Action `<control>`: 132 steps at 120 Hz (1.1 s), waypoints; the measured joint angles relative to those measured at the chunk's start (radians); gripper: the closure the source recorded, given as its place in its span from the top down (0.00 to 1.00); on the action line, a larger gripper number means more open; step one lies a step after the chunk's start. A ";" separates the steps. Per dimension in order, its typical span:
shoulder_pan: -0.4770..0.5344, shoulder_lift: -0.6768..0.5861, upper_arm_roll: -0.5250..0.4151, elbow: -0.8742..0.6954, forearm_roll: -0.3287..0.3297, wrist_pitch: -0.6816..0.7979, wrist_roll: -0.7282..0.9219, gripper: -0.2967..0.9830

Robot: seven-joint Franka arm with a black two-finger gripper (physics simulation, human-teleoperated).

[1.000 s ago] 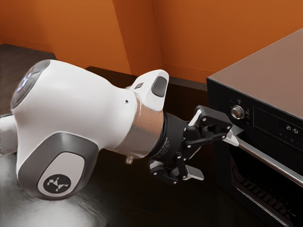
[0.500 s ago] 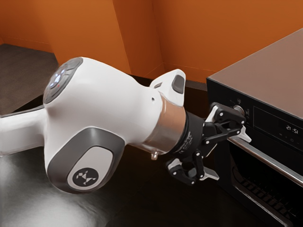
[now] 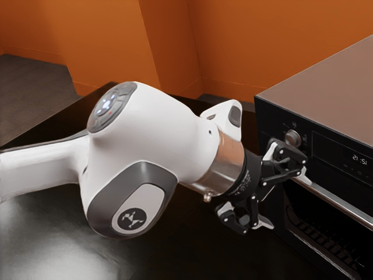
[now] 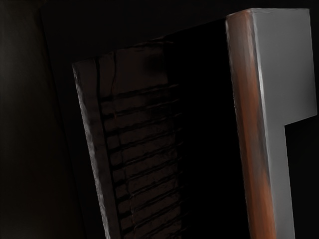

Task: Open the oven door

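One gripper [image 3: 287, 200], spread open, hangs just beside the near end of the handle [image 3: 338, 202], which slants toward the exterior view's lower right atop the oven door [image 3: 326, 233].

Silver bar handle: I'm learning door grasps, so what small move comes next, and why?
Probably ease the open black two-finger gripper slightly toward the black oven: in the exterior view its upper fingertip overlaps one end of the silver bar handle; the lower hangs below.
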 joint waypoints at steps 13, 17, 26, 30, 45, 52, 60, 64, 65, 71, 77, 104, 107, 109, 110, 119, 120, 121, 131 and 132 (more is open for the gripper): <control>-0.002 0.007 0.002 -0.002 0.003 0.001 -0.003 0.76; -0.002 0.011 0.003 -0.001 0.003 0.001 -0.004 0.76; -0.001 0.021 0.007 -0.001 0.001 0.001 -0.006 0.77; 0.000 0.023 0.009 -0.001 -0.001 0.001 -0.006 0.77; 0.032 -0.033 0.009 -0.055 0.000 0.000 -0.008 0.77; 0.038 -0.083 0.006 -0.105 0.020 0.000 -0.009 0.77; 0.039 -0.125 0.004 -0.152 0.037 0.000 -0.009 0.76; 0.053 -0.169 0.003 -0.195 0.048 0.001 -0.009 0.76; 0.061 -0.180 0.003 -0.206 0.045 0.002 -0.009 0.76; 0.102 -0.238 -0.005 -0.259 0.032 0.002 -0.009 0.76; 0.168 -0.304 -0.054 -0.313 0.012 0.002 -0.010 0.76; 0.579 -0.429 -0.186 -0.090 -0.039 -0.293 0.075 0.76; 0.629 -0.409 -0.177 0.005 -0.039 -0.394 0.091 0.76; 0.652 -0.399 -0.170 0.049 -0.040 -0.455 0.100 0.76; 0.661 -0.395 -0.167 0.066 -0.040 -0.484 0.105 0.77; 0.712 -0.340 -0.142 0.143 -0.040 -0.698 0.145 0.77; 0.715 -0.333 -0.140 0.147 -0.040 -0.718 0.150 0.77; 0.718 -0.327 -0.138 0.151 -0.040 -0.736 0.154 0.77; 0.731 -0.298 -0.131 0.166 -0.040 -0.887 0.192 0.77; 0.731 -0.296 -0.131 0.167 -0.040 -0.899 0.195 0.77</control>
